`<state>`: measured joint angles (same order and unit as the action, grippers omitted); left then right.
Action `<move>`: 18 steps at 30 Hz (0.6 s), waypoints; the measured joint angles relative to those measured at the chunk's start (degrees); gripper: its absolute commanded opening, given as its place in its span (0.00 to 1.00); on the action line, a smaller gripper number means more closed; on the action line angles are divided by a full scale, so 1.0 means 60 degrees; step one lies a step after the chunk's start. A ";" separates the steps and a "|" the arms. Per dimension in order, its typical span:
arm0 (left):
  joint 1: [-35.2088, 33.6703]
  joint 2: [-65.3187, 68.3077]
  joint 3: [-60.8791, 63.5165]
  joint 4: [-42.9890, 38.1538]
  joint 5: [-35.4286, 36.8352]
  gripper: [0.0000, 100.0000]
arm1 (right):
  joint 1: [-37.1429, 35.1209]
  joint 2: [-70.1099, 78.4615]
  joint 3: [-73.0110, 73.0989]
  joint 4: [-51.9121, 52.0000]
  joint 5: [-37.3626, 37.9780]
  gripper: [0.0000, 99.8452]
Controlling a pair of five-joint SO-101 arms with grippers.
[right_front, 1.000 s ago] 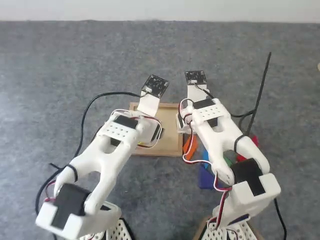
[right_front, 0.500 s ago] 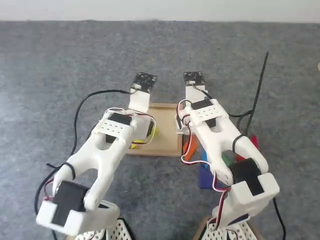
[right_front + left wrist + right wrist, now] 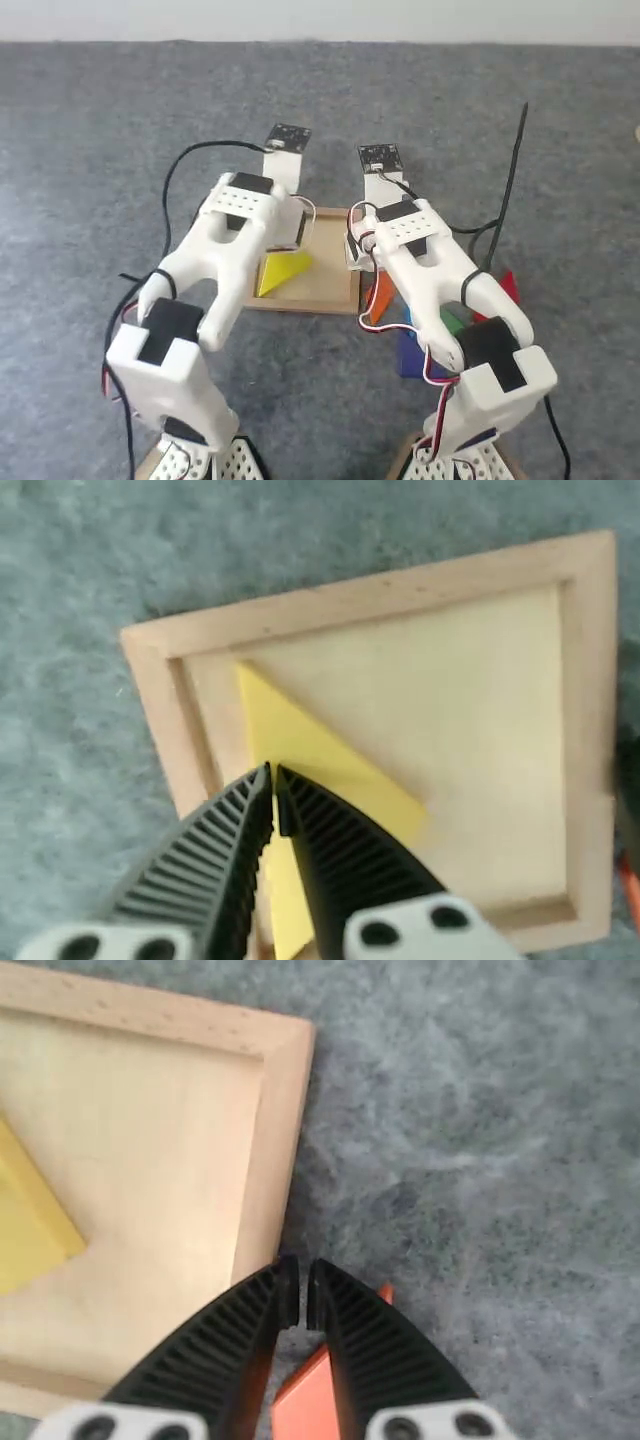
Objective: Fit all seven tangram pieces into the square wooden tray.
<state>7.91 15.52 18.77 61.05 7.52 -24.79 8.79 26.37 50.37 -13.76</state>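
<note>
Left gripper (image 3: 272, 772) is clamped shut, empty, over the yellow wooden triangle (image 3: 300, 730) lying inside the square wooden tray (image 3: 350, 595). Right gripper (image 3: 301, 1270) is pinched shut too, above the orange wooden piece (image 3: 305, 1395) just outside the rim. I'd open wide first, then grip its flat edges.

High view: left arm (image 3: 220, 260) covers the tray's (image 3: 330, 303) left side and one end of the yellow piece (image 3: 282, 270). Right arm (image 3: 430, 270) lies over the pieces beside the tray. Orange piece (image 3: 380, 295), blue piece (image 3: 408, 355), green piece (image 3: 455, 322) and red piece (image 3: 508, 285) show as slivers, shapes unreadable. Blue may be two pieces of differing shade.

Left wrist view: left gripper (image 3: 270, 773) hides the yellow piece's near end; tray cut by the frame edge.

Right wrist view: right gripper (image 3: 300, 1265) hides most of the orange piece; yellow piece cut by the edge.
</note>
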 measured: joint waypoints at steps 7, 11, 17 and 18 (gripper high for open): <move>-0.0674 -0.0571 0.1143 -0.0571 0.0015 0.01 | -0.0015 0.0000 0.0000 0.0000 -0.0029 0.02; -0.0864 -0.1289 0.1846 -0.0718 -0.0147 0.01 | -0.0015 0.0000 0.0000 0.0000 -0.0029 0.02; -0.0454 -0.3751 0.3033 -0.1084 -0.0176 0.02 | -0.0029 0.0000 0.0000 0.0000 -0.0059 0.01; -0.0205 -0.4308 0.3341 -0.1172 -0.0205 0.02 | -0.0029 0.0000 0.0000 0.0000 -0.0059 0.01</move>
<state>6.68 -10.33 38.81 54.02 6.29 -24.97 8.79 26.37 50.37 -14.11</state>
